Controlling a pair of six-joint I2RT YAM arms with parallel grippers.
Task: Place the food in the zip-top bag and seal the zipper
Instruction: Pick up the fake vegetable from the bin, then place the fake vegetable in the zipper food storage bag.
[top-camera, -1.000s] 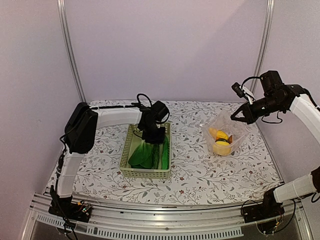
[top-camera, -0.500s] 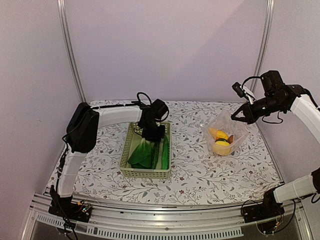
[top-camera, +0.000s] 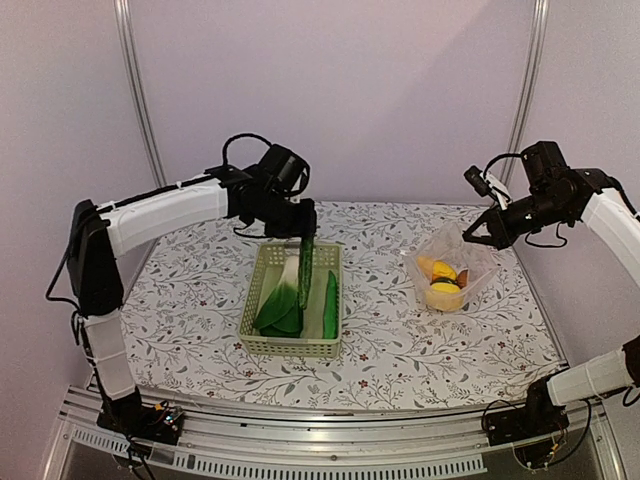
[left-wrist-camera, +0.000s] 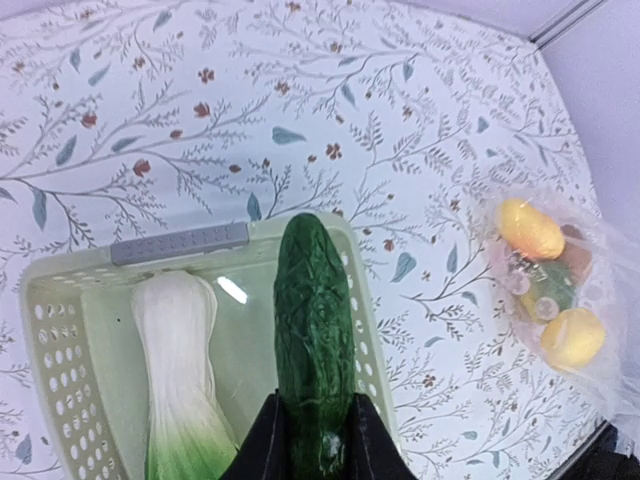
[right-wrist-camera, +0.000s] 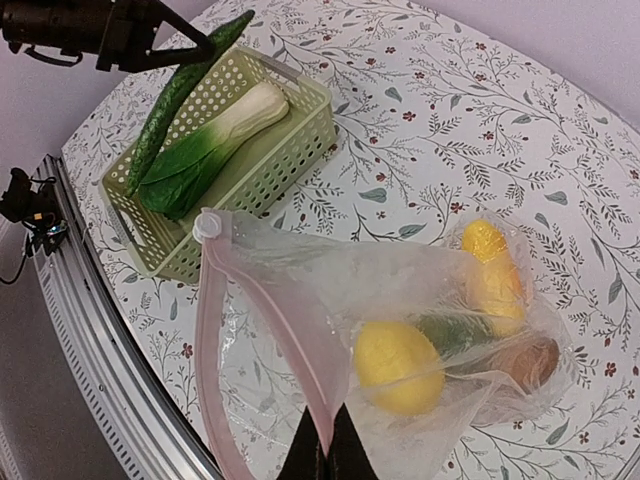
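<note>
My left gripper is shut on the upper end of a dark green cucumber. In the top view the cucumber hangs over the pale green basket. A bok choy lies in the basket, with another long green piece beside it. My right gripper is shut on the mouth edge of the zip-top bag and holds it up and open. The zipper shows as a pinkish strip. Two yellow fruits, a green piece and a brown piece sit inside the bag.
A flowered cloth covers the table. Metal posts rise at the back corners and a rail runs along the near edge. The bag stands right of the basket with a strip of cloth between them.
My left gripper closed on the cucumber in the basket and lifted it, and the arm rose and swung back. The right gripper and the bag stayed put.
</note>
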